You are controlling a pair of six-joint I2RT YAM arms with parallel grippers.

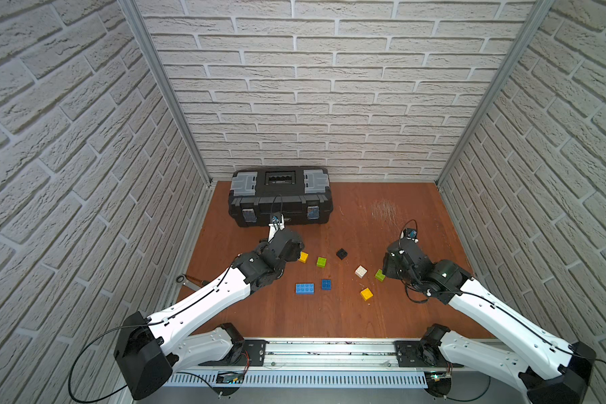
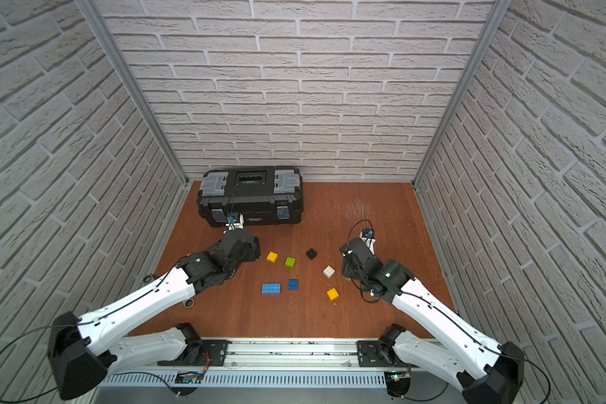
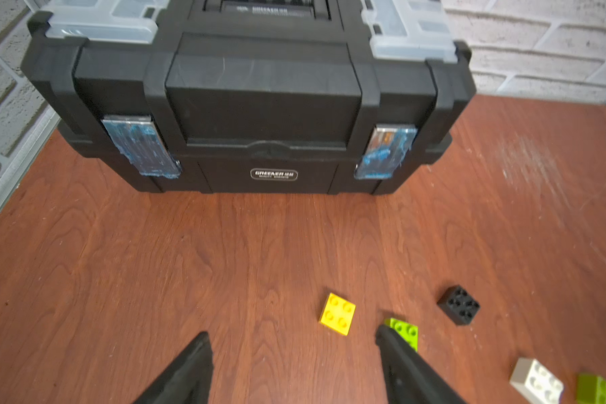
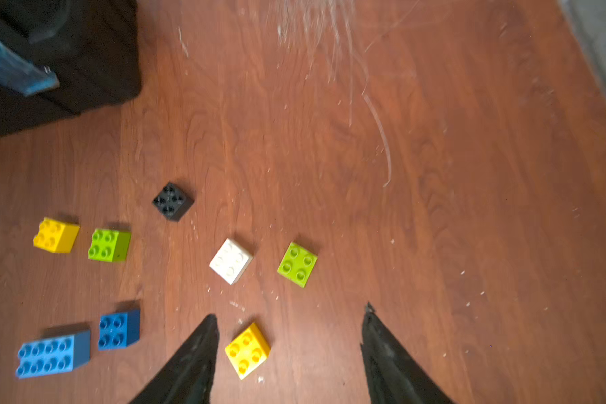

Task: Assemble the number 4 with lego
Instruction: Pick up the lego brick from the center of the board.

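Observation:
The lego lies as loose, separate bricks on the wooden table; no joined number 4 shows. In a top view I see a yellow brick (image 1: 303,257), a green brick (image 1: 321,262), a black brick (image 1: 342,253), a white brick (image 1: 360,271), a second green brick (image 1: 380,275), a second yellow brick (image 1: 366,293), a small blue brick (image 1: 326,284) and a longer blue brick (image 1: 304,288). My left gripper (image 3: 292,334) is open and empty, just short of the yellow brick (image 3: 337,314). My right gripper (image 4: 289,313) is open above the table, with a yellow brick (image 4: 247,349) lying between its fingers, untouched.
A big black toolbox (image 1: 280,196) stands at the back left, close ahead of my left gripper. A metal tool with a ring (image 1: 189,280) lies by the left wall. Brick-pattern walls close in the table on three sides.

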